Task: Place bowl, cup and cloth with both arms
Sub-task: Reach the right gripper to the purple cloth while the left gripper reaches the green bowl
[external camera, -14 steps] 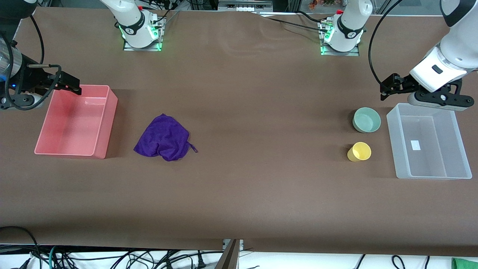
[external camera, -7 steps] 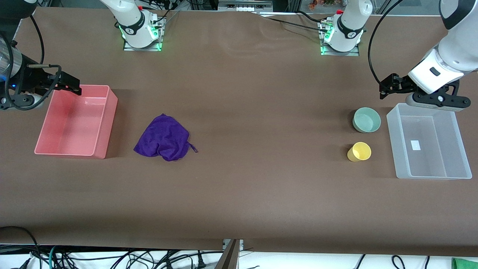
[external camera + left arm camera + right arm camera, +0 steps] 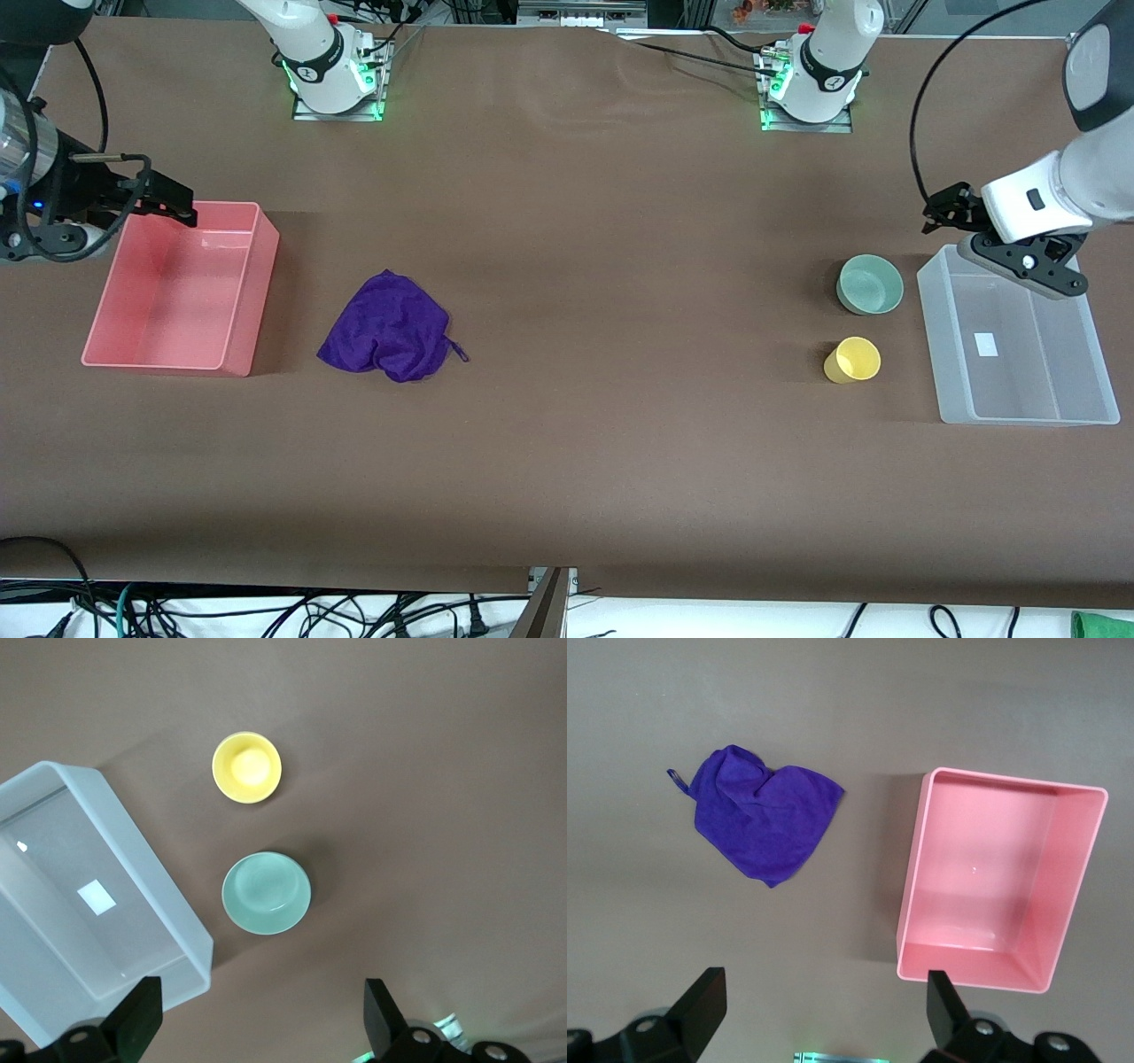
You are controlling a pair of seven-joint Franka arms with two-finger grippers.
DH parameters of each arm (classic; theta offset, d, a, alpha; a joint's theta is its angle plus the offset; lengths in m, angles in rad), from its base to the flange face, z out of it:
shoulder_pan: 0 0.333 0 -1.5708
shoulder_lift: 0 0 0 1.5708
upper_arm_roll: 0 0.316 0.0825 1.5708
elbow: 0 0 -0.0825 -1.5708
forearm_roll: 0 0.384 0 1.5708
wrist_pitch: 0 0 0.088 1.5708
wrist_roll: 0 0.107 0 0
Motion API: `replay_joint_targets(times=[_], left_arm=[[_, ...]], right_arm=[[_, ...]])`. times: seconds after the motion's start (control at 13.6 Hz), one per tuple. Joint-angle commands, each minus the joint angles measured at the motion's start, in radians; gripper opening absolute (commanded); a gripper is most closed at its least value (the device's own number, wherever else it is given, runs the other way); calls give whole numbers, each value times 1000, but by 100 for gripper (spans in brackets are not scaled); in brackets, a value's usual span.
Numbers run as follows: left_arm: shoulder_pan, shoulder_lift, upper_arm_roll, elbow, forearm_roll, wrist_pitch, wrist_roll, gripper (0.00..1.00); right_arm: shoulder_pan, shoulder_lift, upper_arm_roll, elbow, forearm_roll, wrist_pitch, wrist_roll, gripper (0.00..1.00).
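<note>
Three task objects on the brown table (image 3: 602,221), one of each: 1 bowl (image 3: 870,283), 1 cup (image 3: 853,360), 1 cloth (image 3: 387,327). Two bins: 1 pink bin (image 3: 237,301) at the right arm's end, 1 clear bin (image 3: 937,328) at the left arm's end; nothing lies in either.

Bowl: mint green, upright, just beside the clear bin, not touching it. Cup: pale yellow, upright, nearer the front camera than the bowl, apart from it and from the bin. Cloth: purple, crumpled, flat on the table beside the pink bin, with a gap between them; its thin corner loop points toward the table's middle.

Two grippers, neither holding anything.
Left gripper (image 3: 257,1019): up in the air over the clear bin's corner that lies closest to the bowl; fingers (image 3: 383,1014) spread wide, bowl and cup seen below in the left wrist view.
Right gripper (image 3: 819,1005): in the air over the pink bin's edge closest to the robot bases; fingers (image 3: 702,999) spread wide; cloth and pink bin both seen below in the right wrist view
</note>
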Motion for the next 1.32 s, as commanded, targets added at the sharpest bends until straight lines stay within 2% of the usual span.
replay_joint_targets(times=[0.0,0.07,0.15,0.29,0.44,0.51,0.74,0.81,0.88,0.96,1.1,1.25], left_arm=[[36,61,-6,-9,28,25,205,100],[41,74,-7,-47,31,80,275,100],[44,76,-6,-109,34,172,344,100],[58,79,-7,-260,42,389,440,100],[59,105,-6,-398,42,607,521,100],[65,134,-6,-440,42,695,561,100],[113,258,-9,-454,42,832,688,99],[113,289,-7,-463,42,867,727,88],[113,315,-9,-468,42,896,753,67],[113,332,-9,-468,41,904,759,41],[111,343,-10,-464,42,906,764,0],[110,337,-13,-459,42,901,781,0]], right_arm=[[19,53,9,-60,-8,18,-6,100],[19,55,15,-109,-8,24,-4,100],[13,58,47,-164,-8,80,9,100],[10,64,73,-285,-4,259,19,100],[15,107,76,-362,-1,408,67,100],[19,138,84,-391,-1,483,97,100],[47,246,102,-417,-1,654,184,100],[58,285,102,-419,-2,715,207,100],[70,320,102,-419,-2,764,232,100],[82,354,102,-419,-2,815,246,100],[95,411,102,-420,-1,910,256,100],[101,455,102,-422,-2,982,256,100]])
